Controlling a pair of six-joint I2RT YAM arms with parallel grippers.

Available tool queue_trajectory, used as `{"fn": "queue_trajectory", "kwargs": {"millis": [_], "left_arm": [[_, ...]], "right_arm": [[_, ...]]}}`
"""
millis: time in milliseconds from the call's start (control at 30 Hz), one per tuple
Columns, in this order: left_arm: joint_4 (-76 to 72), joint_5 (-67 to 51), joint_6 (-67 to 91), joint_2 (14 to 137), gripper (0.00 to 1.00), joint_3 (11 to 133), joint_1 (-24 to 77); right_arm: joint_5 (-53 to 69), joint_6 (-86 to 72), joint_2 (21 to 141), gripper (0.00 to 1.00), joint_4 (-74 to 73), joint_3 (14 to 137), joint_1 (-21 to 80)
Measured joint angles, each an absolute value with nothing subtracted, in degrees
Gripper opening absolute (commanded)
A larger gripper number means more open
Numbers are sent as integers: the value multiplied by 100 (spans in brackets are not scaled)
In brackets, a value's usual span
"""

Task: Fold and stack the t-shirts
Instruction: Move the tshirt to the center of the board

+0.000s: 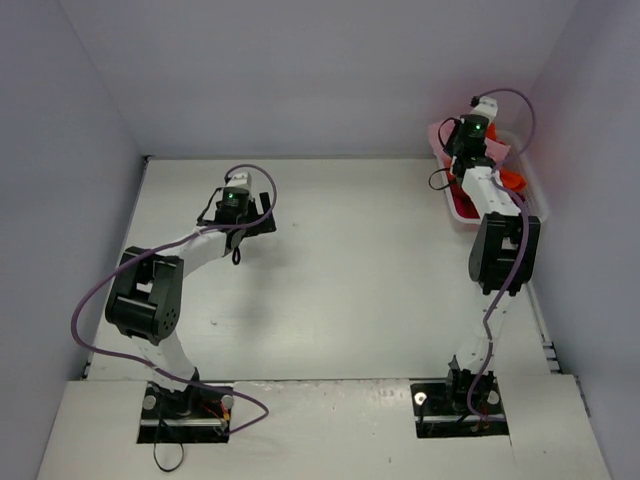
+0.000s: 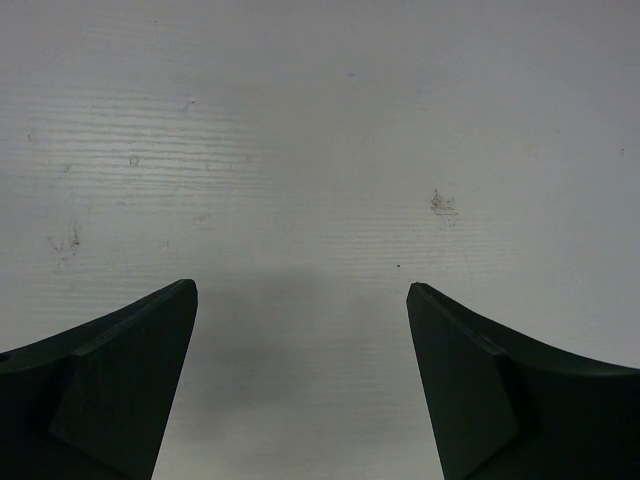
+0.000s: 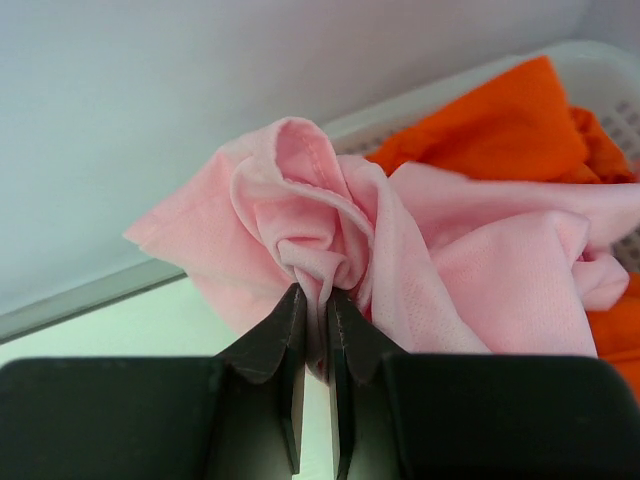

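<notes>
The right hand pinches the pink t-shirt at the basket.
Its jaws press together on a bunched fold of the shirt, which lies over orange-red t-shirts in the basket, far right; the left hand hovers spread above the worktop.

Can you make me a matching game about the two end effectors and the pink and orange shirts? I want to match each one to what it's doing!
Column 1
1. left end effector
2. right end effector
3. pink t-shirt
4. orange t-shirt

Column 2
A. bunched up, pinched at a fold
B. open above the bare table
C. lying in the white basket, behind the pink cloth
D. shut on pink cloth

Pairs: 1-B, 2-D, 3-A, 4-C
</notes>
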State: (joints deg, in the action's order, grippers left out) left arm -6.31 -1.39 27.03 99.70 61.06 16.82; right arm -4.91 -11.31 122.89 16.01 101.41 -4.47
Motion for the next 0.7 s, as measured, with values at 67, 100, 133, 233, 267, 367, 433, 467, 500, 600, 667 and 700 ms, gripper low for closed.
{"fn": "queue_trajectory", "kwargs": {"millis": [67, 100, 133, 233, 267, 367, 433, 467, 500, 600, 667, 700], "left_arm": [[-631, -141, 2705, 9968, 82, 6106, 1682], [-628, -141, 2705, 9963, 82, 6106, 1682], [-628, -141, 2705, 9953, 82, 6106, 1682], [-620, -141, 2707, 9883, 82, 6088, 1682], [-617, -141, 2707, 9843, 82, 6071, 1682], [-598, -141, 2709, 9699, 82, 6005, 1682], [-589, -141, 2718, 9633, 82, 6001, 1682], [-587, -143, 2727, 9596, 82, 5994, 1682], [-582, -143, 2729, 9553, 82, 5975, 1682], [-532, -141, 2729, 9391, 82, 5898, 1682], [-471, -143, 2731, 9258, 82, 5852, 1682], [-432, -141, 2731, 9183, 82, 5841, 1682]], "right_arm": [[-445, -1129, 12195, 0, 1511, 10208, -353], [-421, -1129, 12116, 0, 1470, 10224, -305], [-403, -1129, 12038, 0, 1439, 10232, -276], [-331, -1149, 11756, 0, 1339, 10245, -191], [-296, -1155, 11657, 0, 1315, 10245, -167], [-209, -1199, 11402, 0, 1232, 10350, -117], [-115, -1219, 11262, 0, 1190, 10451, -97], [-86, -1236, 11185, 0, 1173, 10481, -69], [-58, -1245, 11100, 0, 1146, 10510, -45], [14, -1284, 10884, 0, 1090, 10547, 102], [99, -1337, 10753, 0, 1022, 10547, 226], [137, -1363, 10702, 0, 987, 10547, 268]]}}
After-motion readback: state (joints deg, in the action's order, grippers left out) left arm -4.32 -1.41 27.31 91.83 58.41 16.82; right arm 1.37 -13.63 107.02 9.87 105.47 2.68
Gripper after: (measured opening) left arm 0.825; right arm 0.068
